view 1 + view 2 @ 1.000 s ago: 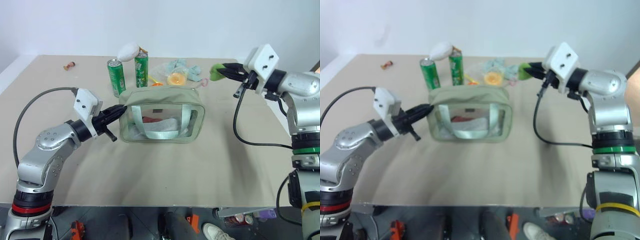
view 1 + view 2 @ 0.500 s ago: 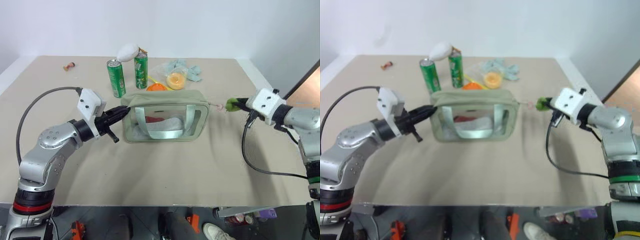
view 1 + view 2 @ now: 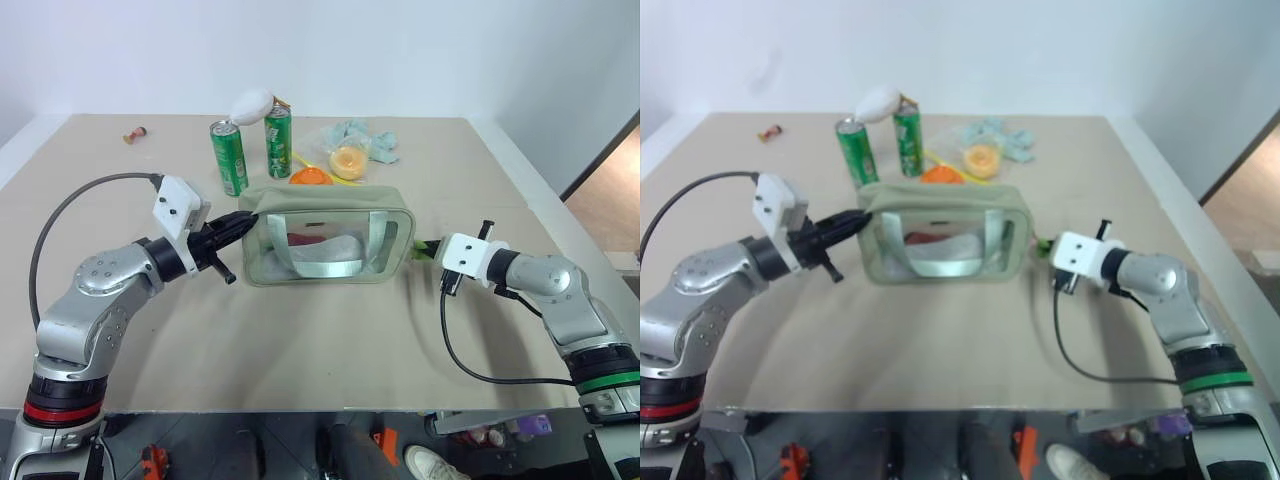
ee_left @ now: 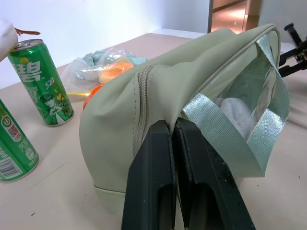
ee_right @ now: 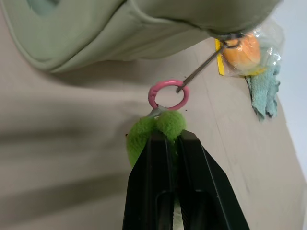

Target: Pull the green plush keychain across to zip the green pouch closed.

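The pale green pouch [image 3: 328,232] with clear window sides stands in the middle of the table. My left gripper [image 3: 243,222] is shut on the fabric at its left end, where the black fingers [image 4: 153,158] pinch the pouch [image 4: 144,96] just under the zipper. At the right end, low over the table, my right gripper [image 3: 425,248] is shut on the green plush keychain [image 5: 144,136]. A pink ring [image 5: 168,95] and a thin metal link join the keychain to the pouch's top corner [image 5: 225,28].
Two green cans [image 3: 232,157] [image 3: 278,142] stand behind the pouch, with a white lump [image 3: 250,102] above them. A clear bag [image 3: 350,155] holds an orange item and a blue-green cloth lies beside the bag. An orange object [image 3: 311,177] lies just behind the pouch. A small item [image 3: 135,133] sits far left.
My right gripper came down from high at the right to table height beside the pouch's right end, still holding the keychain. The left gripper kept its hold and place.
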`<action>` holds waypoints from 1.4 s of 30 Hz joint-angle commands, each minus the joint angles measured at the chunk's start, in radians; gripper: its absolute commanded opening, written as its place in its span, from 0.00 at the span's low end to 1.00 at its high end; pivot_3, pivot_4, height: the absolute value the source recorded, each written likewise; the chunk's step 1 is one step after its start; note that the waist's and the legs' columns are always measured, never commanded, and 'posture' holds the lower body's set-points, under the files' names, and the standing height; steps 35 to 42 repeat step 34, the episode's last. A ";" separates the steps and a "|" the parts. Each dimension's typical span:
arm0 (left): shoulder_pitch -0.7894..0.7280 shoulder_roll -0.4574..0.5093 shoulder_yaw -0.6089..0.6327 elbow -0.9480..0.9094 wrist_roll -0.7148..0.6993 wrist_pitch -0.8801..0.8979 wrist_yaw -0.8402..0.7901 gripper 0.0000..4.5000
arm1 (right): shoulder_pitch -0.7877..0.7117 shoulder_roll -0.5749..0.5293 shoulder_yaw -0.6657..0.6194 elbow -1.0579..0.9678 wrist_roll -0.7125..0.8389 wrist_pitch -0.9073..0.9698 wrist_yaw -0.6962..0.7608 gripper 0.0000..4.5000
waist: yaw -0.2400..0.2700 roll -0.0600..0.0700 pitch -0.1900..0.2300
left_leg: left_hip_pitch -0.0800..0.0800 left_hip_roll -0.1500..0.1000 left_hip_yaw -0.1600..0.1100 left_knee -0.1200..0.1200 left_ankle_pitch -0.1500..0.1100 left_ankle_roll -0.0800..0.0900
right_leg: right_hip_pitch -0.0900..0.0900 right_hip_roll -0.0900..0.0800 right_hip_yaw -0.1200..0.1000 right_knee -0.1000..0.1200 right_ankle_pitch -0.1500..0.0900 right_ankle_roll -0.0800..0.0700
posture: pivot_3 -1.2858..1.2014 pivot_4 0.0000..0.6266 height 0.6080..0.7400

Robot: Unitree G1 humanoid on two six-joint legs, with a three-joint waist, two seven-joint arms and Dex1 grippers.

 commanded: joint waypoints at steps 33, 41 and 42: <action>0.474 -0.034 0.191 -0.142 0.072 -0.040 0.178 0.99 | 0.375 0.144 -0.338 -0.481 0.634 0.557 0.168 1.00 | -0.007 -0.001 0.000 | 0.006 0.004 0.000 -0.002 0.000 0.000 | 0.003 0.001 0.002 0.000 0.000 0.000 | 0.52 0.24 1.00; 0.495 -0.048 0.176 -0.140 0.081 -0.057 0.172 0.99 | 0.387 0.157 -0.323 -0.490 0.620 0.550 0.163 1.00 | -0.007 -0.001 0.000 | 0.006 0.004 0.000 -0.002 0.000 0.000 | 0.003 0.001 0.002 0.000 0.000 0.000 | 0.52 0.24 1.00; 0.495 -0.048 0.176 -0.140 0.081 -0.057 0.172 0.99 | 0.387 0.157 -0.323 -0.490 0.620 0.550 0.163 1.00 | -0.007 -0.001 0.000 | 0.006 0.004 0.000 -0.002 0.000 0.000 | 0.003 0.001 0.002 0.000 0.000 0.000 | 0.52 0.24 1.00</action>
